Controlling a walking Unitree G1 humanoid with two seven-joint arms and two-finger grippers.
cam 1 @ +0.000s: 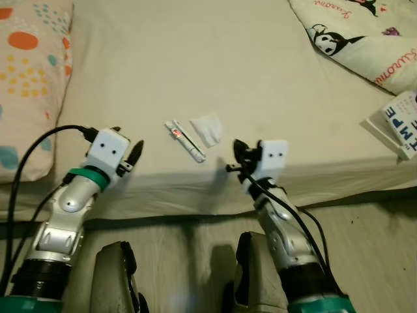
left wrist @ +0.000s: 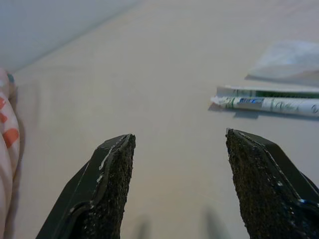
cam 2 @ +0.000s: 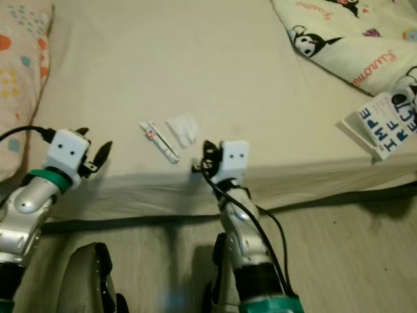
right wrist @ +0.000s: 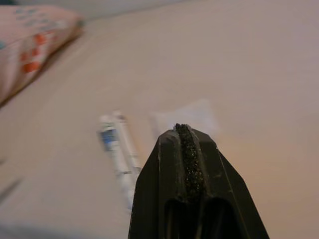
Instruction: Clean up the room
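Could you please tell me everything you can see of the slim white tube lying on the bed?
The white tube is a slim, long packet, seemingly two narrow pieces lying side by side, with a small red mark and green and blue print. It lies flat on the beige sheet near the bed's front edge, angled, just beside a crumpled white wrapper. Nothing grips it: the open left end effector and the shut right end effector are both apart from it.

A thin wrapped stick (cam 1: pixel 186 140) and white wrapper (cam 1: pixel 207 129) lie near the bed's (cam 1: pixel 215 59) edge, between both grippers.
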